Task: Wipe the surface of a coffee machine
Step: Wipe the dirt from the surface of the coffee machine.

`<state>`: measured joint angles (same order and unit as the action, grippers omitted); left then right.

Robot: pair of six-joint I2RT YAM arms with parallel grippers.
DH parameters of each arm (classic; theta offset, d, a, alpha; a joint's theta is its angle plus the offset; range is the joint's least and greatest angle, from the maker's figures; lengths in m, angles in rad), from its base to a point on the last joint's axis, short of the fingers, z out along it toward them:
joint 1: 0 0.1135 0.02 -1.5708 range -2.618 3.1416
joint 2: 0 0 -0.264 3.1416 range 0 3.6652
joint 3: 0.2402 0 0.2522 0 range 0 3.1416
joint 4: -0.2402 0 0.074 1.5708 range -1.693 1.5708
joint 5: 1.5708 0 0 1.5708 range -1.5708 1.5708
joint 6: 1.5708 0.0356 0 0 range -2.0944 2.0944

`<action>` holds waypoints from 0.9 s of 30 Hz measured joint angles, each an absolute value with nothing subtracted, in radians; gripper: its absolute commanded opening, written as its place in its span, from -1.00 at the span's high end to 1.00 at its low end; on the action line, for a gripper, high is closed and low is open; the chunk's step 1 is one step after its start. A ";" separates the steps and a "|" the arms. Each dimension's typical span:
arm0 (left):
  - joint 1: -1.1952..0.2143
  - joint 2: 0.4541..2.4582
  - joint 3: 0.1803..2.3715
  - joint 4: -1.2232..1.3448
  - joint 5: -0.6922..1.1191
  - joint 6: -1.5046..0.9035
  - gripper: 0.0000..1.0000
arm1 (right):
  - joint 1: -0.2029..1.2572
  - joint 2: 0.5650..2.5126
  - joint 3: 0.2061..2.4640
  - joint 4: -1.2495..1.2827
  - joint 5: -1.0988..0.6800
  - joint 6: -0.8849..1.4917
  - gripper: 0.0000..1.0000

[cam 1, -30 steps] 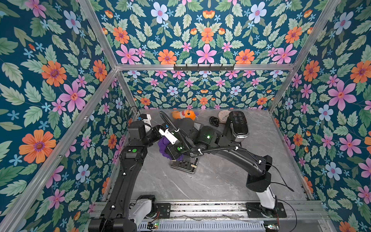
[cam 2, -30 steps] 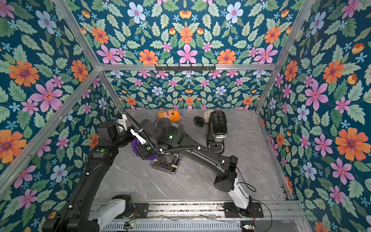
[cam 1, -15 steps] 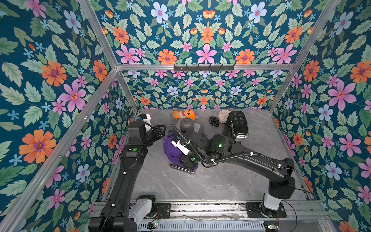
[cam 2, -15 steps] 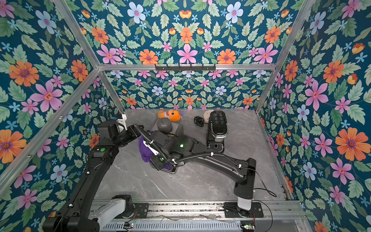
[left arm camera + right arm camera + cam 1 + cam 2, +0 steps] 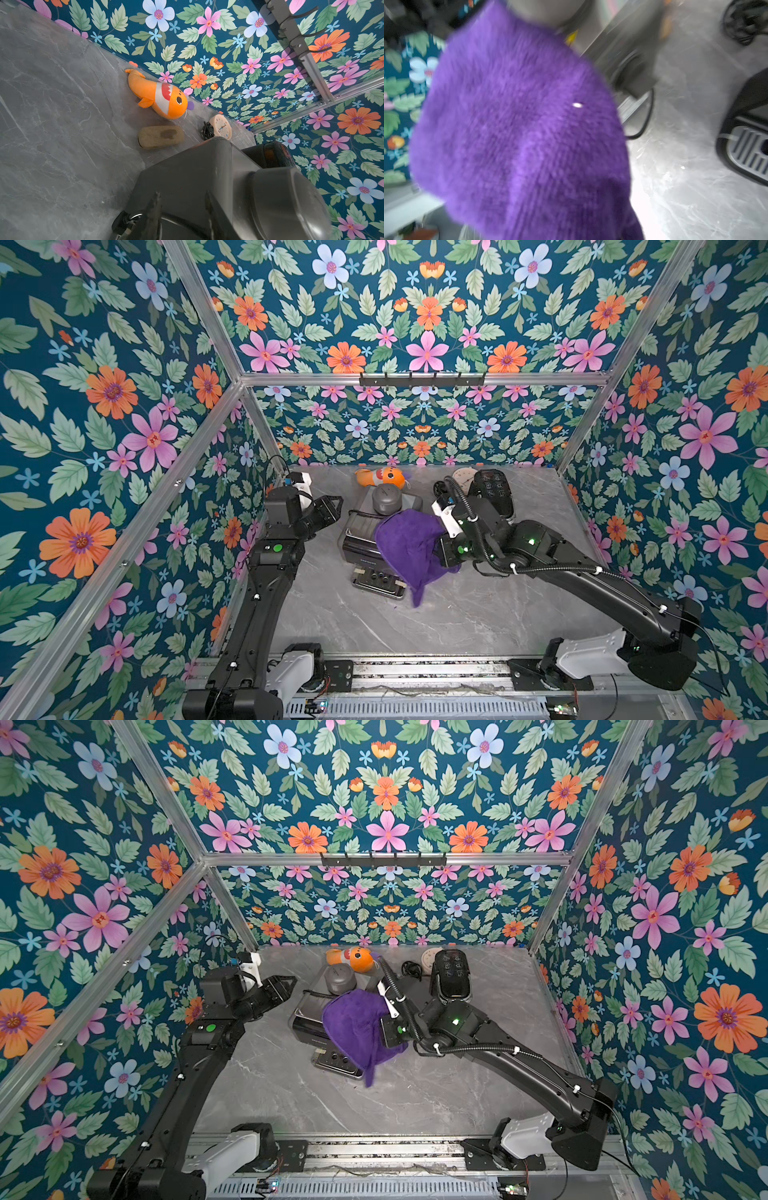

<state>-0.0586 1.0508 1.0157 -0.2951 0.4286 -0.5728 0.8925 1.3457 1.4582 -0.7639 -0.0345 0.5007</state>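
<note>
The dark grey, box-shaped coffee machine stood upright near the middle of the grey marble-patterned tabletop, somewhat toward the robot's left. The fluffy purple cloth lay draped across its top and front right corner, one loose corner hanging down past the metal drip tray. The right gripper was closed tight on the cloth's bunched edge, its fingertips buried in the fabric. The left gripper stood partly open and empty, just beside the machine's left flank; whether it touched the casing could not be told.

The likeliest trouble was the machine sliding or twisting: nothing clamped it, so a firm sideways stroke could push it across the smooth top. The dangling corner might catch on the front knobs or drag the tray loose. A pinch on one edge only could also let the cloth fold over and skim without real contact. The right arm's wrist sat close to the tall black rounded appliance behind it, which a wide swing might knock.

The machine's long axis ran from the back wall toward the robot, its tray end facing the robot and angled slightly to the robot's left, the round grey lid at the rear end
</note>
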 measured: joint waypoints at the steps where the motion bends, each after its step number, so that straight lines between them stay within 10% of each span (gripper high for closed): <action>1: -0.059 1.054 1.018 -0.295 0.432 -0.573 0.26 | 0.871 1.345 1.467 -0.760 -0.044 0.501 1.00; 27: -0.059 1.090 1.013 -0.311 0.549 -0.554 0.28 | 0.637 2.116 2.637 -0.955 -0.263 0.372 1.00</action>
<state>-0.0589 1.0897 1.0134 -0.3115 0.5491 -0.5537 0.6369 2.1162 2.6366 -0.9554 -0.2630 0.3717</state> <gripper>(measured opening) 0.364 0.109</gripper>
